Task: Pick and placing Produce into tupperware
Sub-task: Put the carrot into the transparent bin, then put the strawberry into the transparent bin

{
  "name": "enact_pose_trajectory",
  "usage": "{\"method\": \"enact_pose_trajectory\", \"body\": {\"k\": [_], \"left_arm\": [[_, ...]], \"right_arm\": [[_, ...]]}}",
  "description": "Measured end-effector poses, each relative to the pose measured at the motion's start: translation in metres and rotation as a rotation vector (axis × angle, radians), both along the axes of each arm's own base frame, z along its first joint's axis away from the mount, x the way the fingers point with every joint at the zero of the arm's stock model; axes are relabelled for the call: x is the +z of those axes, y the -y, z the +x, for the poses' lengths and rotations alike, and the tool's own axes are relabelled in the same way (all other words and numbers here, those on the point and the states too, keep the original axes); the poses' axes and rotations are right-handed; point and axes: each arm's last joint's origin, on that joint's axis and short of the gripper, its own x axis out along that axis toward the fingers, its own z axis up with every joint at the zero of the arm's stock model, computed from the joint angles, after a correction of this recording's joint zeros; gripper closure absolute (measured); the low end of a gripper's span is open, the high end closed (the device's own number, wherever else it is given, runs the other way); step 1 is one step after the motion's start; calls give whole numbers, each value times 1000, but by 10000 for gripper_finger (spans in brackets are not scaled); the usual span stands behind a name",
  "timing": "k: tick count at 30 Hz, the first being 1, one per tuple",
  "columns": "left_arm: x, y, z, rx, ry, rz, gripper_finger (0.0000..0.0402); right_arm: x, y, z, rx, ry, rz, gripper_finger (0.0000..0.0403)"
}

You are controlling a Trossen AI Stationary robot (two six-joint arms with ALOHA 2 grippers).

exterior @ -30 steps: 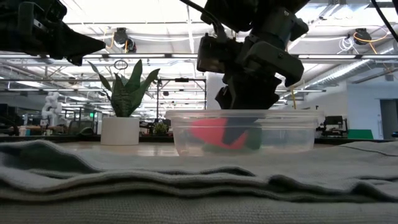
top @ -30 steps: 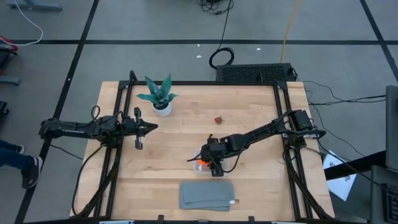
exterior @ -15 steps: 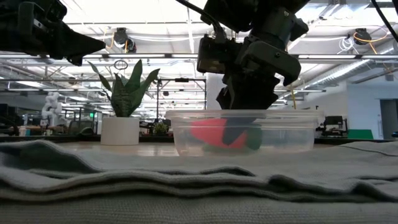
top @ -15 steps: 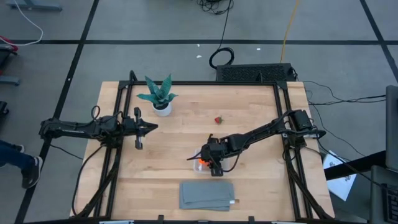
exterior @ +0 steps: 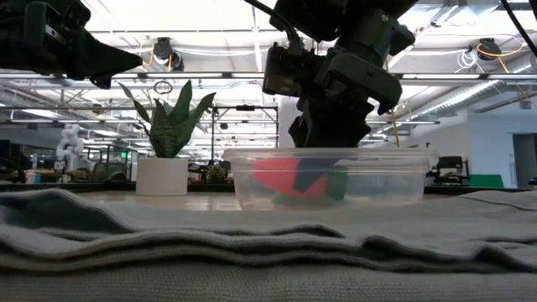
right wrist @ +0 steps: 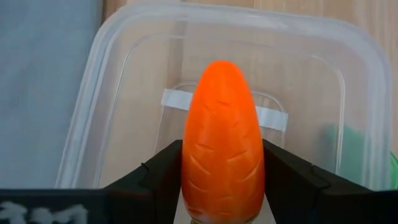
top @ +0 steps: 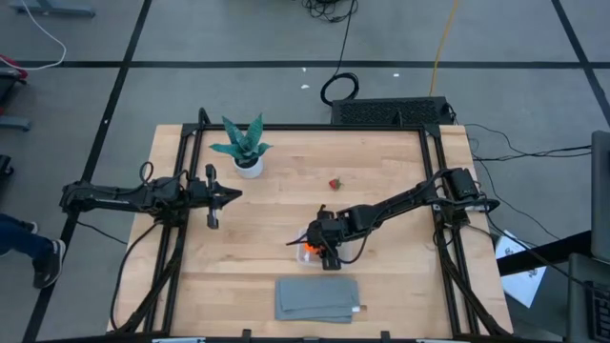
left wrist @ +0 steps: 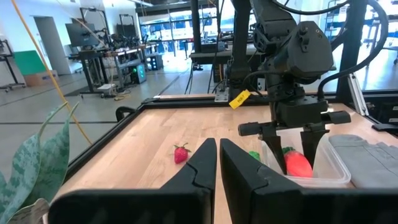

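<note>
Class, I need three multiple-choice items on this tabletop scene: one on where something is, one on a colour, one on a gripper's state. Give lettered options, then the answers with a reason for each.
1. Where is the red berry?
A. On the bare table
B. In the tupperware
C. On the grey cloth

2. What colour is the item held over the tupperware?
A. Blue
B. Orange
C. White

3. What state is the right gripper in?
A. Open and empty
B. Shut on the plant
C. Shut on the carrot

Answers:
1. A: the high view shows the berry alone on the wood, apart from the tub.
2. B: the right wrist view shows an orange carrot.
3. C: both fingers press the carrot's sides.
</note>
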Motion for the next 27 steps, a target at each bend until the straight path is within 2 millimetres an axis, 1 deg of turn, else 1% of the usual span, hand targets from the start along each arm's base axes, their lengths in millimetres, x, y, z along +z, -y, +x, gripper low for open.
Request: {"method": "enact_pose_trajectory", "body": {"k": [6, 15, 21, 27], "left_arm": [[-1, 0, 0, 0, -5, -6, 376], [-1, 0, 0, 0, -5, -13, 376], [-1, 0, 0, 0, -5, -13, 376], [-1, 0, 0, -3, -7, -13, 376]], "right_arm": [[-1, 0, -1, -13, -25, 31, 194], [1, 0, 0, -8, -4, 29, 193], [13, 1, -2, -9, 21, 34, 193], [36, 4, -9, -24, 74, -35, 193]]}}
